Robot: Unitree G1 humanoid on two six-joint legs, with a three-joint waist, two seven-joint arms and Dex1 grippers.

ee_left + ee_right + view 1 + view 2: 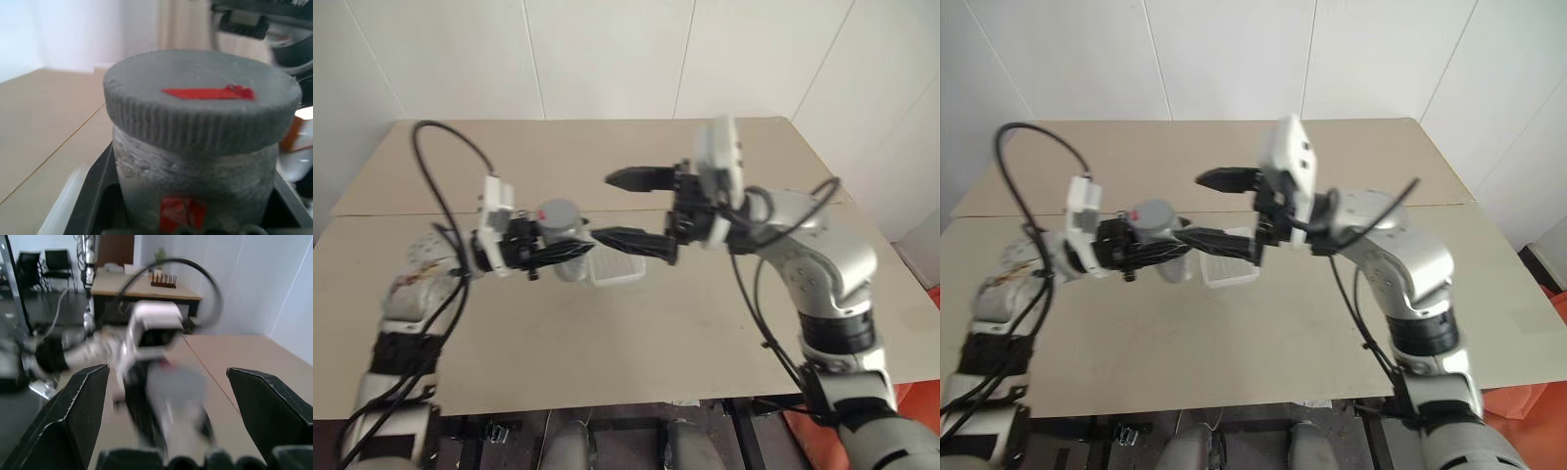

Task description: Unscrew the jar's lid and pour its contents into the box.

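Jar (564,240) one, lid (201,110) on, pinched in left gripper (570,252) above bench (636,323) | right gripper (631,209) at 3 o'clock, fingers spread | box (619,271) one, at jar's 4 o'clock

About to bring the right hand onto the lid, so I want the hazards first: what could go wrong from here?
1. The left hand grips the jar low on its body; if that grip is weak, twisting the lid may spin the jar.
2. The open right hand has one finger toward the back and one toward the front of the lid; a misaligned approach could knock the jar.
3. The jar is held above the table beside the box; contents could spill outside once uncapped.
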